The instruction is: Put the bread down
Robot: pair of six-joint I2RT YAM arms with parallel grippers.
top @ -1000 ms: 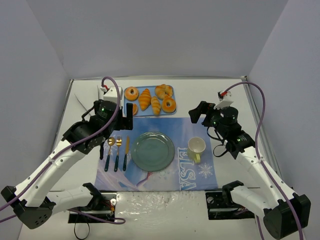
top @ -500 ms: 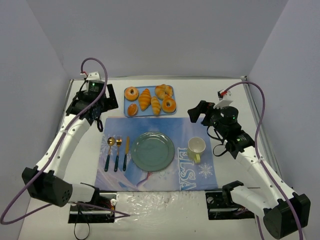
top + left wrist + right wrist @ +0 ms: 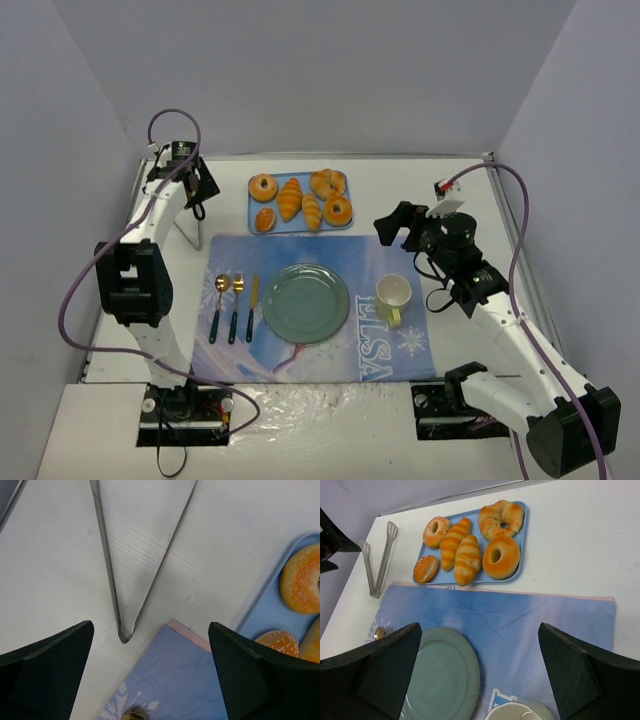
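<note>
Several breads lie on a blue tray [image 3: 299, 226] at the back: a sugared donut [image 3: 263, 187], striped rolls [image 3: 290, 198], a twisted pastry [image 3: 328, 182], a glazed donut [image 3: 338, 209] and a small seeded bun [image 3: 265, 218]. A green plate [image 3: 305, 302] sits bare on the blue placemat [image 3: 360, 255]. Metal tongs [image 3: 120, 580] lie on the table left of the tray. My left gripper [image 3: 195, 193] hangs open and empty above the tongs' hinge end [image 3: 150, 680]. My right gripper [image 3: 390, 225] is open and empty above the mat's right side [image 3: 480, 680].
A cream cup [image 3: 393, 293] stands right of the plate. A spoon, fork and knife [image 3: 232, 305] lie left of the plate. The enclosure's walls stand close behind and on both sides.
My left arm has swung back and to the left, from the tray's left edge to the far left corner over the tongs. The right arm has not moved.
</note>
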